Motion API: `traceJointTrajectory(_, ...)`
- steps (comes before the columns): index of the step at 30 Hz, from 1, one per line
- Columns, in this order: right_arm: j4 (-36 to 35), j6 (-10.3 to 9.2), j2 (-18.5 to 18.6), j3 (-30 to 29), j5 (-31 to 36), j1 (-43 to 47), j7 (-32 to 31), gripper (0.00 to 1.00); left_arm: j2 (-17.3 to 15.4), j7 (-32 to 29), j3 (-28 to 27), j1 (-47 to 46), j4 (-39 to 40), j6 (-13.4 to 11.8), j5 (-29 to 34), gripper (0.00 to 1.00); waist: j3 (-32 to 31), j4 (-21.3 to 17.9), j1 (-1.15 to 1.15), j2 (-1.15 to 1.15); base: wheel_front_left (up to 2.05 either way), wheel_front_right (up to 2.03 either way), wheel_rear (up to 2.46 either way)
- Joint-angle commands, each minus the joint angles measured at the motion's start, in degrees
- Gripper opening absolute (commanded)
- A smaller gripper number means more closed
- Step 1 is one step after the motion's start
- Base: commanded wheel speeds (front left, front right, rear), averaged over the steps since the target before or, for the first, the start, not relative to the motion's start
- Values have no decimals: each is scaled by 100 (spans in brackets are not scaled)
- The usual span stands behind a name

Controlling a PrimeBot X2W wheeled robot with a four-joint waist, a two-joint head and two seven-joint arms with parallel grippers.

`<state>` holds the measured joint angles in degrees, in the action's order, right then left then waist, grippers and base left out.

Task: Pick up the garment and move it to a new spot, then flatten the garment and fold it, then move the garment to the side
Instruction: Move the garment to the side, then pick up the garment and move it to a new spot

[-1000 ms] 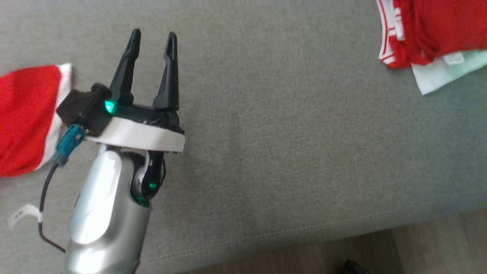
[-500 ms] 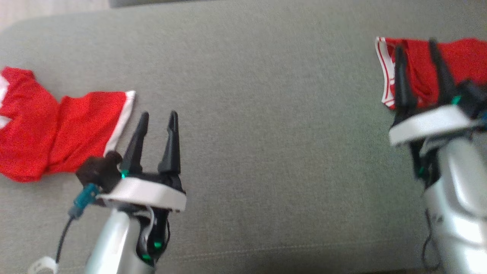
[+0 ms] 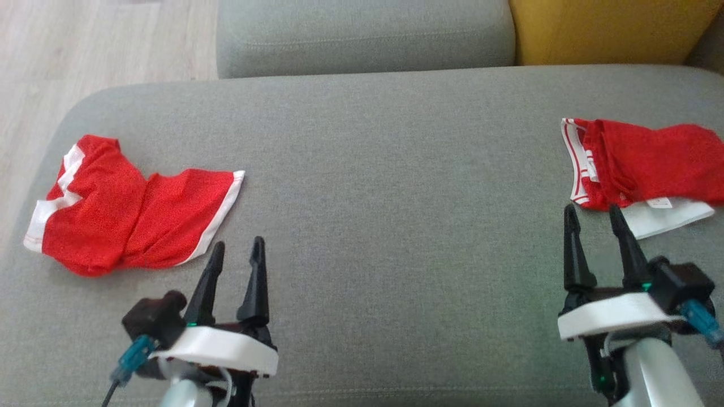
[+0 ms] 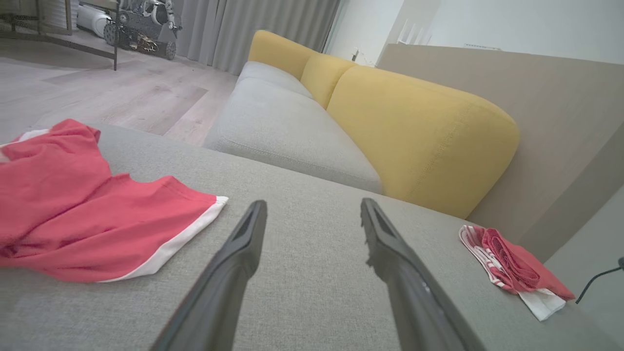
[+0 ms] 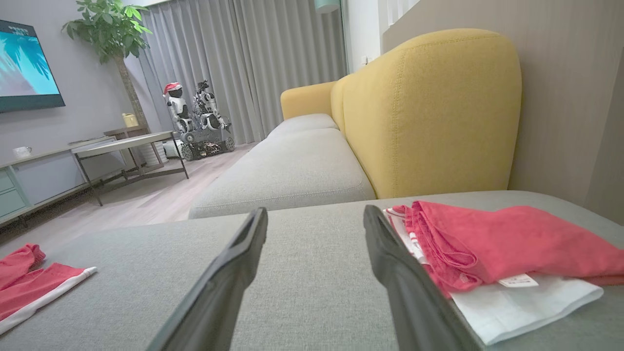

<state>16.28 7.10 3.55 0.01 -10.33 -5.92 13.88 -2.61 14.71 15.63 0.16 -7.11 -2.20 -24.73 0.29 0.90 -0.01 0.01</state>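
A crumpled red garment [image 3: 130, 220] with white trim lies at the left end of the grey cushion [image 3: 396, 186]; it shows too in the left wrist view [image 4: 73, 219]. My left gripper [image 3: 238, 244] hovers open just to its right and nearer me, holding nothing, its jaws wide in its own view [image 4: 313, 204]. At the right end a folded red garment [image 3: 645, 164] rests on a folded white cloth [image 3: 673, 217]. My right gripper [image 3: 591, 209] is open and empty, its tips just short of that pile's near-left corner [image 5: 438, 243].
Behind the cushion sit another grey seat [image 3: 362, 34] and a yellow backrest [image 3: 611, 28]. Wooden floor [image 3: 85, 51] lies past the cushion's rounded left end. Bare grey fabric stretches between the two garments.
The head camera has tilted up, so the whole picture shifted down and the far seat, backrest and floor came in. The right gripper came into view. Both grippers stayed open.
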Motion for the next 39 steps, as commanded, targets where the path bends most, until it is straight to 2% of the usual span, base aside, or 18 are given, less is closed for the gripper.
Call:
traceJointTrajectory(1, -247, 39, -21, 132, 4, -139, 61, 100, -27, 29, -222, -187, 250, -41, -33, 100, -17, 8, 1, -1, 0, 0, 0)
traceJointTrajectory(20, -356, 39, -67, 256, -190, 82, -41, 100, -27, 29, -244, -179, 253, -33, -71, 100, -37, 130, 1, -1, 0, 0, 0)
traceJointTrajectory(39, -447, 39, -67, 693, -175, -24, -164, 100, -27, 29, -387, -312, 434, -102, -167, 100, 276, 1855, 1, -1, 0, 0, 0)
